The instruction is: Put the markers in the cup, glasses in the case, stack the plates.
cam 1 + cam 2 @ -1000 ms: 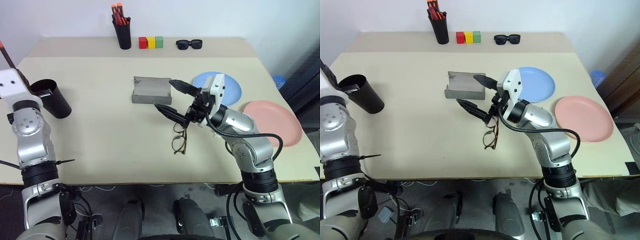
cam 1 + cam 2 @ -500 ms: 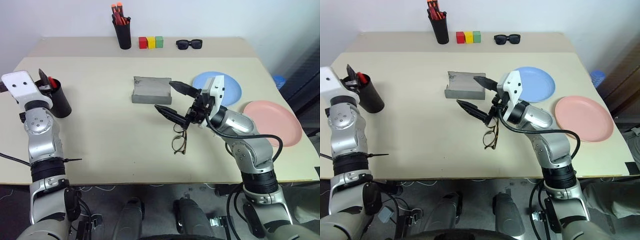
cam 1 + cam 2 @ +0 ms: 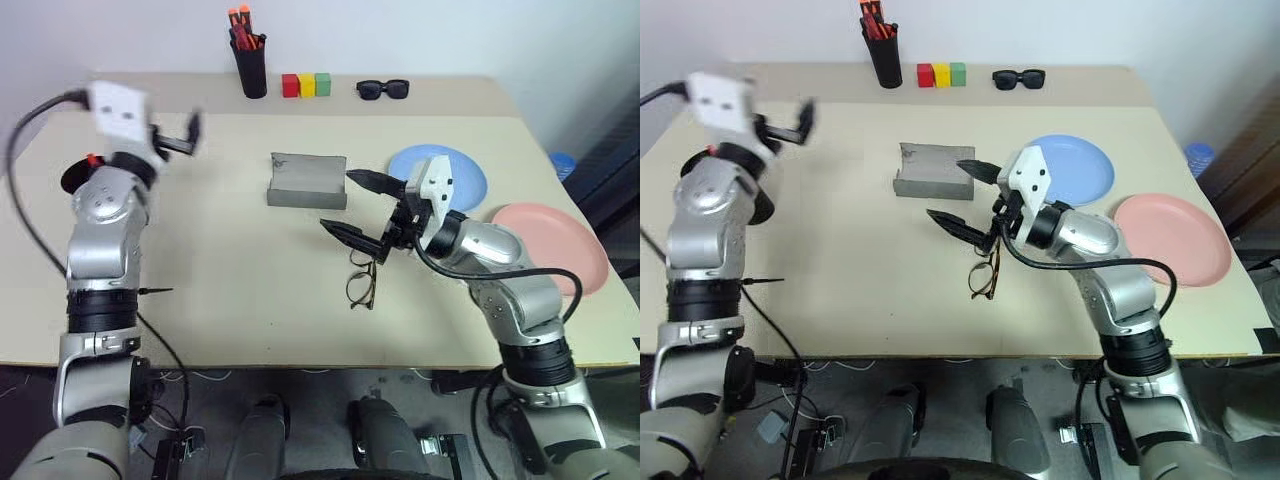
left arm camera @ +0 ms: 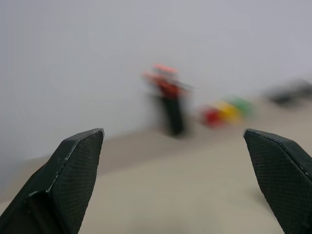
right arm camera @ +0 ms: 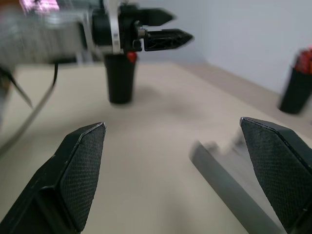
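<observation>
The black cup (image 3: 72,178) stands at the table's left, half hidden behind my left arm, with a marker's red cap (image 5: 130,57) poking out of it. My left gripper (image 3: 180,135) hangs open and empty in the air to the right of the cup. At the table's middle lies the grey case (image 3: 307,181), open. The thin-framed glasses (image 3: 362,284) lie nearer the front. Just above them my right gripper (image 3: 360,210) is open with nothing between its fingers. The blue plate (image 3: 472,172) and the pink plate (image 3: 556,250) sit side by side at the right.
A tall black pen holder (image 3: 250,66) with orange-topped pens stands at the back edge. Beside it are red, yellow and green blocks (image 3: 306,84) and black sunglasses (image 3: 383,90). Bare tabletop (image 3: 220,260) lies between cup and case.
My left gripper lowered the red-capped marker into the cup, let go and opened. It then swung up and to the right, away from the cup. The right arm has hardly moved.
</observation>
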`<state>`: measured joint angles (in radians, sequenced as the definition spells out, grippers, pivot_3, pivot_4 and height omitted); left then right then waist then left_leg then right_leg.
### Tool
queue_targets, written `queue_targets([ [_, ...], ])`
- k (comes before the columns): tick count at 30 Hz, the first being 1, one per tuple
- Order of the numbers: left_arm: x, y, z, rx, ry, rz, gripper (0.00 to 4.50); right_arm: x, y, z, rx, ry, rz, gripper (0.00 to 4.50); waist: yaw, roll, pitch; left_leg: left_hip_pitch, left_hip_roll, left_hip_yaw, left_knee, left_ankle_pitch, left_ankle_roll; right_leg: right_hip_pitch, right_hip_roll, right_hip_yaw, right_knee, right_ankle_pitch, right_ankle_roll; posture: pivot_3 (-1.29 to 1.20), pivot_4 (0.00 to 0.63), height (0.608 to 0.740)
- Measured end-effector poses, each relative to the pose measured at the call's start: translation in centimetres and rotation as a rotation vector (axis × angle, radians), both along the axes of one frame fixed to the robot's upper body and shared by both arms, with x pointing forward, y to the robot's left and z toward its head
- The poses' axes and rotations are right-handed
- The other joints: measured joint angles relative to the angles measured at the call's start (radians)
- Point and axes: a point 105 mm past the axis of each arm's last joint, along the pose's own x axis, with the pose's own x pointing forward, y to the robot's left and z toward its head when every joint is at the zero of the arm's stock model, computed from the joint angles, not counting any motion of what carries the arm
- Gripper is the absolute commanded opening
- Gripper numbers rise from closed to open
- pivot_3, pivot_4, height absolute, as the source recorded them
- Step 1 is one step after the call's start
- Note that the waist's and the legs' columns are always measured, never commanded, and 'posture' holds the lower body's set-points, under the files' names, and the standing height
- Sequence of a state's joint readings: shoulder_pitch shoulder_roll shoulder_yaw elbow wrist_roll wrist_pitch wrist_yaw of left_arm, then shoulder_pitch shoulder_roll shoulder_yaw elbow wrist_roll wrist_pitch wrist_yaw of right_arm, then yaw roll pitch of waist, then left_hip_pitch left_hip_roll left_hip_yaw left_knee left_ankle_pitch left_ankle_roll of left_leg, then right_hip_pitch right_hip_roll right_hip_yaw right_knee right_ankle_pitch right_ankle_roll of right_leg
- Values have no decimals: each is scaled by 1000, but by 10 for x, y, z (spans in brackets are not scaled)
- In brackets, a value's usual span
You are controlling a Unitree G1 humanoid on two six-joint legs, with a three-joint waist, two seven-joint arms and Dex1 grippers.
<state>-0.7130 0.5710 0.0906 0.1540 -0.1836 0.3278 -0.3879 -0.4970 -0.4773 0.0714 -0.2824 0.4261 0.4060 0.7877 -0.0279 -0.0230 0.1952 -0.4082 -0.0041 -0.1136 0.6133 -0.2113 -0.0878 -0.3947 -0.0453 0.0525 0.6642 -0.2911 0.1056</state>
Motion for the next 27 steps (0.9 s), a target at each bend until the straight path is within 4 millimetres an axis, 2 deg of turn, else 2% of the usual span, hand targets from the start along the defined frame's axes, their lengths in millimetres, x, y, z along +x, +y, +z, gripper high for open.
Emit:
queue_targets([
  [3, 13, -33, -46, 142, 288, -165, 4434, 0, -19, -13, -141, 14, -22, 4500, -13, 1, 1, 0, 0, 0, 0, 0, 0, 0, 1, 0, 1, 0, 0, 0, 150, 740],
  [5, 19, -48, -65, 173, 427, -250, 4434, -4, -32, -21, -218, 33, -21, 4500, -14, 1, 1, -1, 0, 0, 1, 0, 0, 0, 1, 0, 0, 0, 0, 0, 150, 740],
  [8, 27, -64, -80, 256, 515, -330, 4434, -10, -44, -27, -282, 50, -19, 4500, -19, 1, 1, -1, 0, 0, 0, 0, 1, -1, 0, 0, 0, 0, 0, 0, 150, 740],
  [12, 35, -83, -93, 331, 574, -410, 4434, -17, -53, -25, -301, 38, -49, 4500, -15, 1, 2, -2, 0, 0, 1, 0, 1, -1, 0, 0, 0, -1, 1, 0, 150, 740],
  [15, 36, -88, -103, 381, 612, -440, 4434, -23, -55, -29, -303, 49, -67, 4500, -16, 1, 2, -2, 0, 0, 1, 0, 1, -1, 0, 0, 0, -1, 1, 0, 150, 740],
  [18, 38, -90, -108, 434, 631, -452, 3571, -26, -58, -32, -305, 60, -88, 4500, -16, 1, 2, -2, 0, 0, 1, 0, 1, -1, 0, 0, 0, -1, 1, 0, 150, 740],
  [25, 37, -93, -115, 447, 651, -467, 25, -29, -63, -28, -298, 45, -120, 4500, -15, 1, 2, -2, 0, 0, 1, 0, 1, -1, 0, 0, 0, -1, 1, 0, 150, 740],
  [27, 37, -95, -111, 442, 621, -495, 25, -30, -64, -29, -298, 47, -121, 4500, -15, 1, 2, -2, 0, 0, 1, 0, 1, -1, 0, 0, 0, -1, 1, 0, 150, 740],
])
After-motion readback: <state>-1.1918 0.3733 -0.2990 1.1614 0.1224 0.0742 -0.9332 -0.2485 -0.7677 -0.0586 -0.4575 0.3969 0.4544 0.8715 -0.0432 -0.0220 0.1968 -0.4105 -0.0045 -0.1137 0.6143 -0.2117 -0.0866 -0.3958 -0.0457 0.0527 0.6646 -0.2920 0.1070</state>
